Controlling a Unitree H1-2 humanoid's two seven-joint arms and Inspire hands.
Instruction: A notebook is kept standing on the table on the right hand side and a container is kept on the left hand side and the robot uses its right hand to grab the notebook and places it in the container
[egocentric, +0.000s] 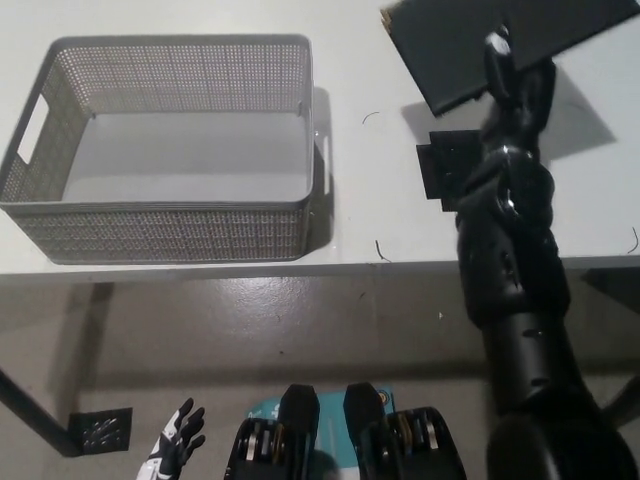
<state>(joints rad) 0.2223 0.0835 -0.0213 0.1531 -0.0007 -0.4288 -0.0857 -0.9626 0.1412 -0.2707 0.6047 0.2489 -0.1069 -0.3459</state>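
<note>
Right hand is clamped on the notebook, held above the table at 1 o'clock. Container sits at 10 o'clock. Left hand rests at 7 o'clock, fingers spread.

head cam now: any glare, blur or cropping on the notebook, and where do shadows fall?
Head view: no glare; the matte black notebook is cropped by the top edge and slightly soft, held by the right hand. Its shadow falls on the table right of the black stand. The container shades its right side. Left hand rests low, sharp enough.
</note>
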